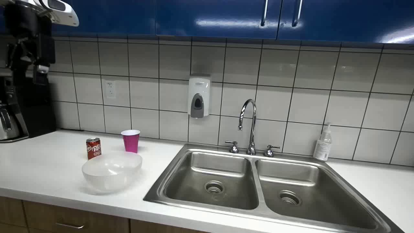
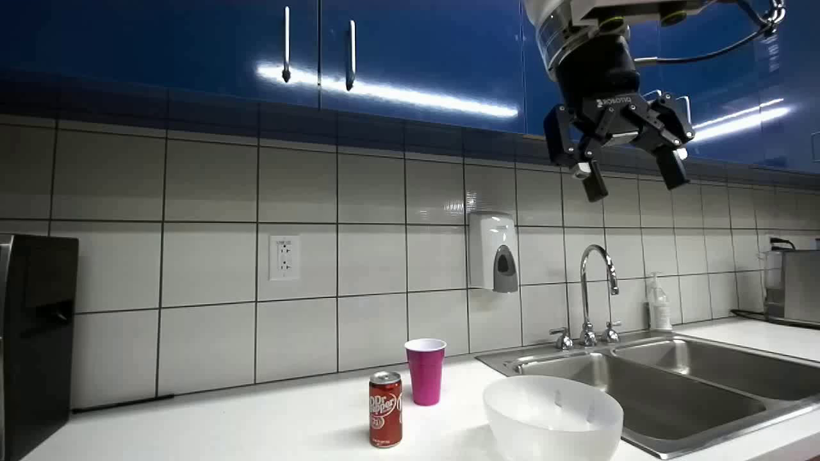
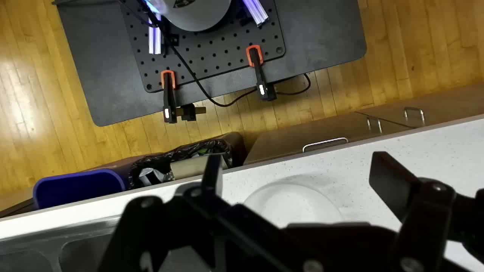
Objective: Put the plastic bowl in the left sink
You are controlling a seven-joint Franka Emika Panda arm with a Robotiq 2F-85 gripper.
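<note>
- My gripper (image 2: 634, 182) hangs high in the air, released, its two fingers (image 3: 391, 183) spread wide with a gap between them.
- Through that gap, in the wrist view, I see part of the plastic bowl (image 3: 295, 204); my own gripper hides the rest.
- The bowl stands mouth up on the white counter (image 2: 288, 422), lower than my fingers and well apart from them.
- Near the bowl, a dark red can (image 2: 385, 413) and a pink cup (image 2: 426, 378) stand upright, the cup closer to the tiled wall (image 1: 144, 92).
- In an exterior view the left sink (image 1: 190, 191) lies to the right of the bowl, counter showing between the two; the bowl is outside the basin.
- Beyond the left sink comes the right-hand basin (image 1: 317, 207), and a chrome faucet (image 1: 254, 129) rises behind the pair.
- Blue cabinets (image 1: 210, 14) run along the top.
</note>
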